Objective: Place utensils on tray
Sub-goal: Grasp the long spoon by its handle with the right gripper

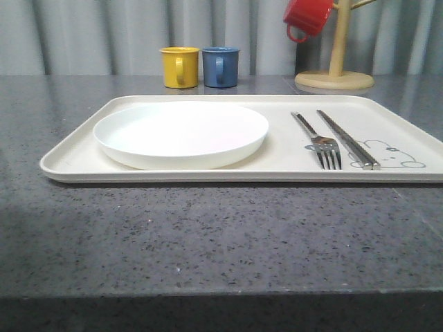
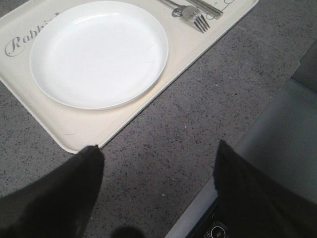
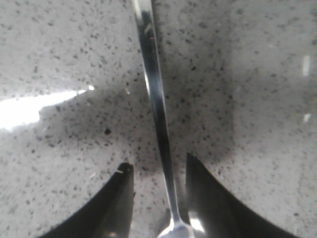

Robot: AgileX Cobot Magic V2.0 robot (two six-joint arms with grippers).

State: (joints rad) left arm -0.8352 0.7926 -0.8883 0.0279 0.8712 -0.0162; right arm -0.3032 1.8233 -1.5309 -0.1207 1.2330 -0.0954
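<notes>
The cream tray (image 1: 277,162) lies across the dark speckled table. On it rest the round white plate (image 1: 181,131) at the left, and the silver fork (image 1: 320,140) and flat chopsticks (image 1: 346,138) at the right. In the left wrist view the plate (image 2: 99,52), tray (image 2: 74,131), fork (image 2: 190,14) and chopsticks (image 2: 205,6) appear again. My left gripper (image 2: 158,151) hangs open over bare table beside the tray's near corner. The spoon (image 3: 153,94) lies on the table, its handle running between the fingers of my open right gripper (image 3: 156,166), closer to one finger.
A yellow mug (image 1: 179,66) and a blue mug (image 1: 220,66) stand behind the tray. A red mug (image 1: 308,16) hangs on a wooden mug tree (image 1: 336,69) at the back right. The table's front edge (image 2: 257,148) runs close to my left gripper.
</notes>
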